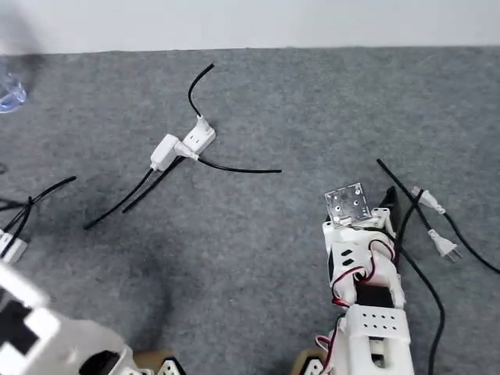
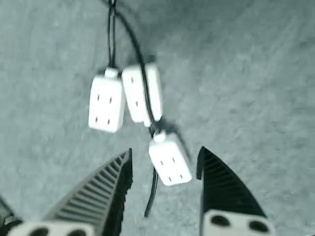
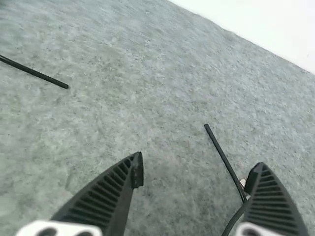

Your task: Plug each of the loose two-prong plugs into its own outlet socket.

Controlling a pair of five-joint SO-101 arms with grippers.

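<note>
Three white two-hole outlet sockets lie on the grey carpet in the left wrist view: one socket [image 2: 169,160] sits right between the fingers of my open left gripper [image 2: 165,153], and two more [image 2: 106,103] [image 2: 142,92] lie side by side just beyond it. Two loose two-prong plugs [image 1: 427,198] [image 1: 445,248] on black cords lie at the right, beside the right arm [image 1: 363,258]. My right gripper [image 3: 198,164] is open over bare carpet, with a black cord [image 3: 224,157] running in next to one finger.
Two white connector blocks [image 1: 164,151] [image 1: 200,137] with black cords lie together mid-table. A socket with cords [image 1: 9,247] is at the left edge, near the left arm [image 1: 39,328]. A loose cord end [image 3: 44,77] lies on the carpet.
</note>
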